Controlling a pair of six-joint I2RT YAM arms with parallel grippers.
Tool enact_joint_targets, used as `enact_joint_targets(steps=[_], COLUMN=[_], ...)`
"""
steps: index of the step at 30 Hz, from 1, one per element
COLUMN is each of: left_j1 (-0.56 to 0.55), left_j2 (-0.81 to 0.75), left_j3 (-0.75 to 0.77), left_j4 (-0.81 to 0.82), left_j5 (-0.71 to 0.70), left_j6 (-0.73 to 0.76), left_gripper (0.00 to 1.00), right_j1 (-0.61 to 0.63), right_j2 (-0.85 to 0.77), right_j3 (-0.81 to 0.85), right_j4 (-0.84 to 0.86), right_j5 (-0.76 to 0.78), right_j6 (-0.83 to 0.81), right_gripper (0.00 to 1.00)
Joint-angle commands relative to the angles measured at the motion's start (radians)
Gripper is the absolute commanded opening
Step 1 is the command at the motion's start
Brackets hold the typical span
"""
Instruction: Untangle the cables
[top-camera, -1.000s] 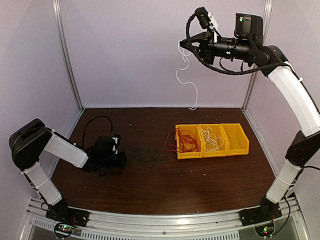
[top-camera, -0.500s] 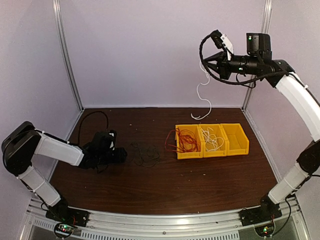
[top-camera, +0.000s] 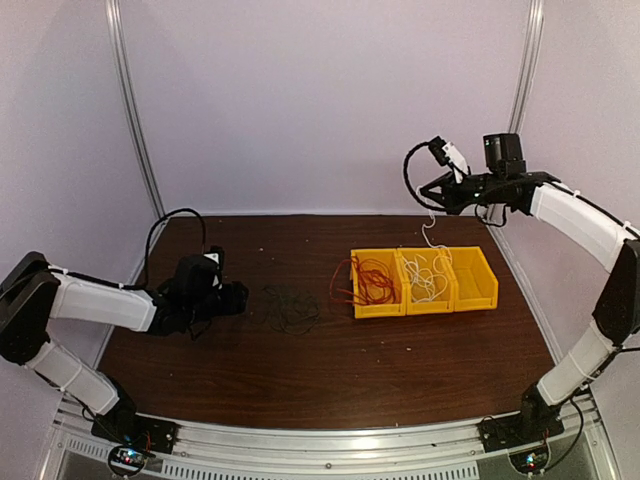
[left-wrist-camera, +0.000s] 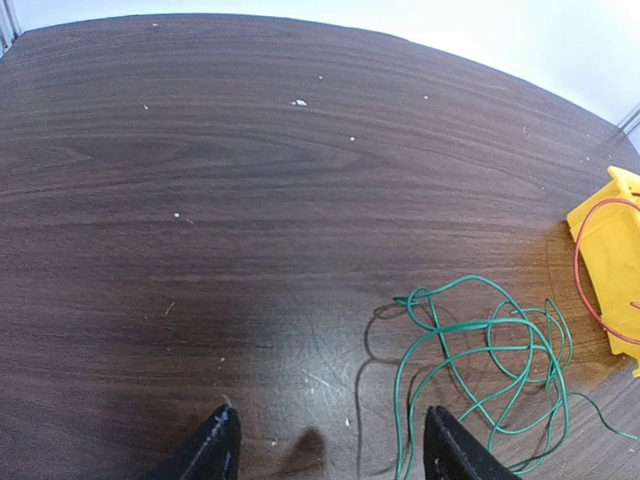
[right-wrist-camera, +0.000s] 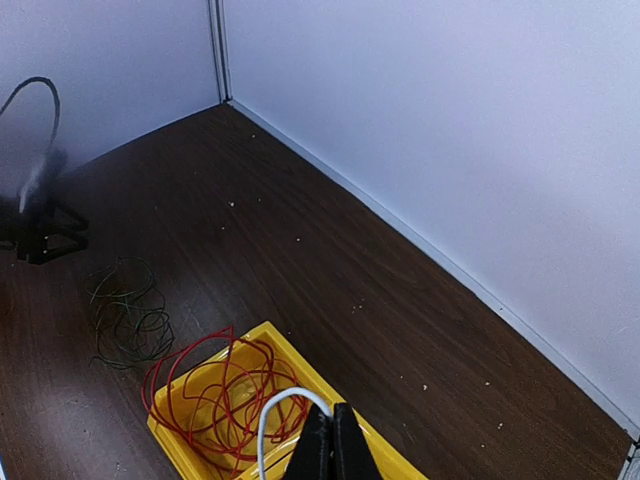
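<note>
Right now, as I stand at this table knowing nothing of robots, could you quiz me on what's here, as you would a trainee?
1. True or false: the red cable sits in the leftmost yellow bin.
2. Which lies loose on the table? A the white one; B the green cable; C the red one.
3. Fill in: the right arm's jaws are shut on the ____ cable.

Key: 1 true; 2 B; 3 white cable.
</note>
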Motion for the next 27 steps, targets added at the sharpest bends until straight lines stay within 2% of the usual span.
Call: enact_joint_targets(steps=[1,10,18,27], left_j1=[0.008,0.008,0.008,0.008], left_j2=[0.017,0.052,0.048,0.045], left_j3=[0.011,0.024,0.012,0.001], left_j4=[0.018,0.043,0.051,0.059], left_j5=[-0.02,-0.007,-0.002,-0.007], left_j6=[0.018,0.017,0.017,0.02], left_gripper=[0.64,0.64,0.64,0.64], right_j1=[-0.002,-0.002,-0.007,-0.004], right_j2=[0.026,0.031,0.138,0.254], right_j3=[-0.045,-0.072,-0.176,-0.193], right_j4=[0.073,0.094,0.118,0.095], right_j5=[-0.06,-0.05,0.044,0.193], right_j6=[0.018,0.025,-0.023,-0.076], right_gripper=[0.0,0.0,0.0,0.0])
